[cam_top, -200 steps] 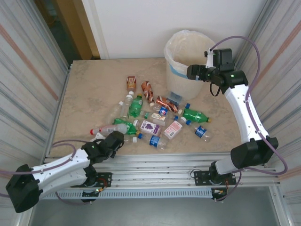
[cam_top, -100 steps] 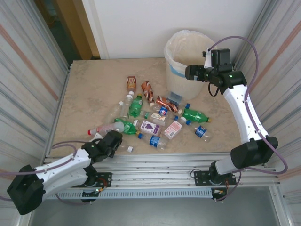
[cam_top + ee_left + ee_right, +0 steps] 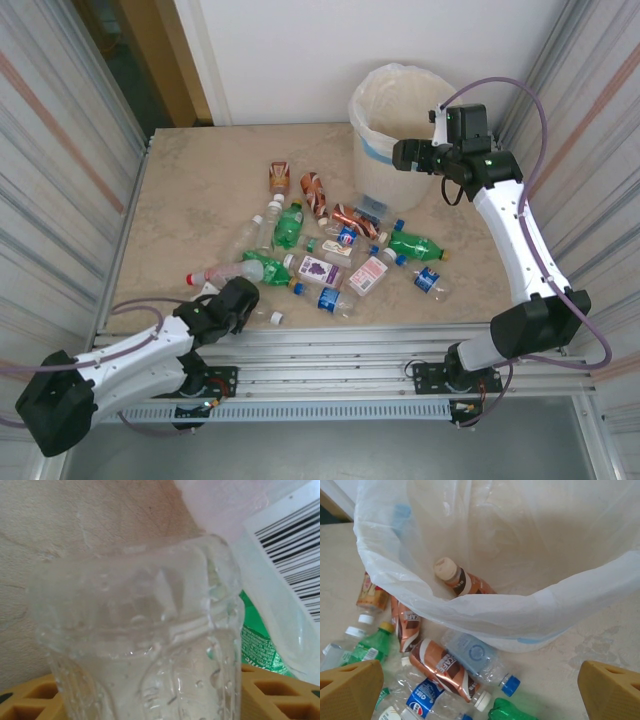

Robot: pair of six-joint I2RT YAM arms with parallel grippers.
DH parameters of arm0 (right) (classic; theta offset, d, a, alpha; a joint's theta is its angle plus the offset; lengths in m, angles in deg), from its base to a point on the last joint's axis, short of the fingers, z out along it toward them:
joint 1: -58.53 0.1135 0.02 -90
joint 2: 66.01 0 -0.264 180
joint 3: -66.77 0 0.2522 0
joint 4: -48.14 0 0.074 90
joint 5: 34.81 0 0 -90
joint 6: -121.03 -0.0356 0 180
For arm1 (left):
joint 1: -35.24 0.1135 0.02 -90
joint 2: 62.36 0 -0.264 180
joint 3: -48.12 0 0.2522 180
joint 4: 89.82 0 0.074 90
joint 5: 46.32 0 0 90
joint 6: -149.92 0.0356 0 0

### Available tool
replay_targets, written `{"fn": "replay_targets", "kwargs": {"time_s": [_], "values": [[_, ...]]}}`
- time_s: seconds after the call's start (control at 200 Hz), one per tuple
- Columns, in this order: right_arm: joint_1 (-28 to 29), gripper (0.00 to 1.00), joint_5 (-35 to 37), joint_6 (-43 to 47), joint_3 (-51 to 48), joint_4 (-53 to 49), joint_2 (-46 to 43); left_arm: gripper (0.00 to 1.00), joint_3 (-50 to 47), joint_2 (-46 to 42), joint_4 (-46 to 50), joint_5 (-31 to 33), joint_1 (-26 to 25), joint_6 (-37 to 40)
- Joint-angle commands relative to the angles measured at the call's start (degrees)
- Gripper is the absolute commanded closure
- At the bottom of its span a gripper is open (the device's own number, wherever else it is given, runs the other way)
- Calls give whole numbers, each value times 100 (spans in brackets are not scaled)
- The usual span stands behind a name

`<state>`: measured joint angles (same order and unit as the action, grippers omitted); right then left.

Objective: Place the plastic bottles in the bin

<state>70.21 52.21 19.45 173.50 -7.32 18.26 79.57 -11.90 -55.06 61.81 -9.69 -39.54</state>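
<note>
1. The left gripper is low at the near edge of the table, left of middle, at the near-left fringe of the scattered plastic bottles.
2. On the left wrist view a clear bottle fills the gap of the left gripper. Its long axis seems to run away from the camera, so the fingers span its width.
3. The fingers look to be touching it, but I cannot tell whether they are clamped.
4. The bin stands toward the far right corner, well apart from this arm.
5. The right gripper hangs at its rim, jaws wide and empty.
6. Hidden: the clear bottle's outline from above; a green bottle lies just behind it.
</note>
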Motion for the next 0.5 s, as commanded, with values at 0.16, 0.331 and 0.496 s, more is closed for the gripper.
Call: {"fn": "replay_targets", "kwargs": {"time_s": [0.16,0.331,0.496], "values": [[53,2,94,-196,-33,30,-282,46,-40,-555,284,-416,50,445],[71,2,53,-223,-32,38,-297,48,49,-1034,618,-551,54,622],[91,2,35,-247,-41,56,-301,49,33,-1466,856,-541,54,619]]}}
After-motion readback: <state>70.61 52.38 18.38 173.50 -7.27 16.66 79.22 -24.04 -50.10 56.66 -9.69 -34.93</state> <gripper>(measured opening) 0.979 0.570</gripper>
